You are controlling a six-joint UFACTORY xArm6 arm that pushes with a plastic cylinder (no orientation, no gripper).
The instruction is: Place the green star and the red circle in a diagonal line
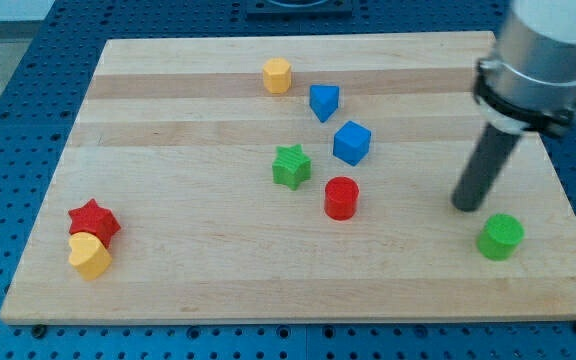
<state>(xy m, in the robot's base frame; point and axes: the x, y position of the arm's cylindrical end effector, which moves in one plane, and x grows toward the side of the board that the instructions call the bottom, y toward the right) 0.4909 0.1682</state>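
The green star (pixel 291 166) lies near the middle of the wooden board (pixel 188 250). The red circle (pixel 341 198) stands just to its lower right, a small gap apart. My tip (pixel 465 207) rests on the board well to the right of the red circle, and up and left of a green circle (pixel 500 237). It touches no block.
A blue cube (pixel 352 143) and a blue triangular block (pixel 323 102) sit above the red circle. A yellow hexagon (pixel 277 75) is near the top. A red star (pixel 94 220) and a yellow heart (pixel 90 256) touch at the lower left.
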